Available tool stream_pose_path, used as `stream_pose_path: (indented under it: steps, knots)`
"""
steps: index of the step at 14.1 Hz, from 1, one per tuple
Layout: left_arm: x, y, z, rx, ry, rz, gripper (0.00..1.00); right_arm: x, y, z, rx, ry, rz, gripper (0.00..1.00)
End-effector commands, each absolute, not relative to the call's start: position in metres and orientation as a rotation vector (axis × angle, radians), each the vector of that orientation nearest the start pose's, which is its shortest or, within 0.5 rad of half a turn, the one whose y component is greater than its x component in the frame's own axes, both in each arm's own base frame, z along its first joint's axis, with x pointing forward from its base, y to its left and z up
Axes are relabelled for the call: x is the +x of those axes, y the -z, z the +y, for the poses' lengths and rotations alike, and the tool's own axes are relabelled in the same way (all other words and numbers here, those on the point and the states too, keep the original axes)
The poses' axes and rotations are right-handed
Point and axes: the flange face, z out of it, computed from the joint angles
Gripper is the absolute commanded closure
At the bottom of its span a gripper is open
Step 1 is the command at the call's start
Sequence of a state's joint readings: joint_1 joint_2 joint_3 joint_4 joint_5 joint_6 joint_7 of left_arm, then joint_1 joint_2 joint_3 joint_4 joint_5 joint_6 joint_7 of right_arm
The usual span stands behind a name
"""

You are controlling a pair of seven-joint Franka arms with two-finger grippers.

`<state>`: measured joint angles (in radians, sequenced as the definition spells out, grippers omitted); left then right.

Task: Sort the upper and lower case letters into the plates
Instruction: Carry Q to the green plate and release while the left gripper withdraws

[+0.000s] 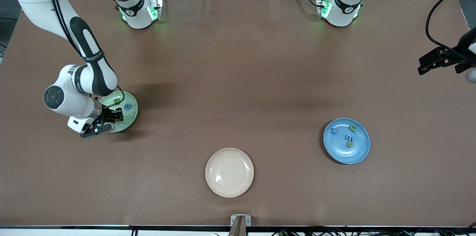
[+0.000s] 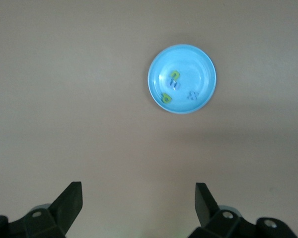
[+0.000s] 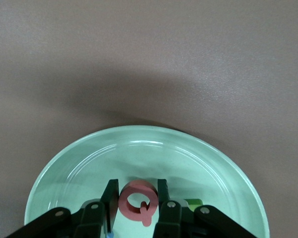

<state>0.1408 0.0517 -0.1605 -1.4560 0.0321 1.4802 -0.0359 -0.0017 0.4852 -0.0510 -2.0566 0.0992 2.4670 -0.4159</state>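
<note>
The right hand is low over the green plate at the right arm's end of the surface, squeezing a pink letter that looks like a Q, though I can't be sure. The letter lies flat between the fingers, its tail toward the wrist, so it only needs letting go. The left hand is moving, wide open and empty, up high, well away from the blue plate.

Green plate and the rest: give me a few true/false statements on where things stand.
1. The right gripper is over the green plate, its jaws around a pink letter. True.
2. The cream plate holds three letters. False: it holds none.
3. The blue plate has letters on it. True.
4. The left gripper is shut on a letter. False: its jaws are open, holding nothing.
</note>
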Motion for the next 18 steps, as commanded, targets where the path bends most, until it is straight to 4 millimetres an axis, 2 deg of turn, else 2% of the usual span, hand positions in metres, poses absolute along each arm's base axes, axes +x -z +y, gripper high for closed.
stream_pose_path:
  steps: [1, 3, 4, 5, 6, 8, 11, 12, 16, 18]
  knots:
    - [0.528, -0.646, -0.009, -3.131, -0.046, -0.022, 0.00, 0.591, -0.183, -0.029, -3.061, -0.075, -0.443, 0.83]
    - [0.521, -0.645, -0.013, -3.128, -0.053, -0.023, 0.00, 0.590, -0.182, -0.028, -3.059, -0.087, -0.442, 0.79]
    - [0.521, -0.647, -0.015, -3.130, -0.044, -0.023, 0.00, 0.589, -0.184, -0.027, -3.055, -0.102, -0.442, 0.59]
    - [0.523, -0.646, -0.017, -3.129, -0.041, -0.013, 0.00, 0.588, -0.191, -0.027, -3.046, -0.131, -0.443, 0.21]
    - [0.524, -0.646, -0.020, -3.129, -0.037, -0.006, 0.00, 0.588, -0.207, -0.026, -3.042, -0.132, -0.444, 0.00]
    - [0.524, -0.643, -0.033, -3.125, -0.046, 0.030, 0.00, 0.586, -0.247, -0.025, -3.023, -0.164, -0.447, 0.00]
    - [0.526, -0.640, -0.036, -3.128, -0.053, 0.057, 0.00, 0.571, -0.327, -0.030, -3.003, -0.185, -0.422, 0.00]
    - [0.526, -0.640, -0.036, -3.128, -0.053, 0.059, 0.00, 0.565, -0.348, -0.030, -2.998, -0.190, -0.417, 0.00]
    - [0.524, -0.642, -0.044, -3.124, -0.063, 0.085, 0.00, 0.543, -0.443, -0.030, -3.023, -0.122, -0.239, 0.00]
    - [0.524, -0.641, -0.056, -3.108, -0.064, 0.114, 0.00, 0.544, -0.493, -0.031, -3.028, -0.109, -0.253, 0.00]
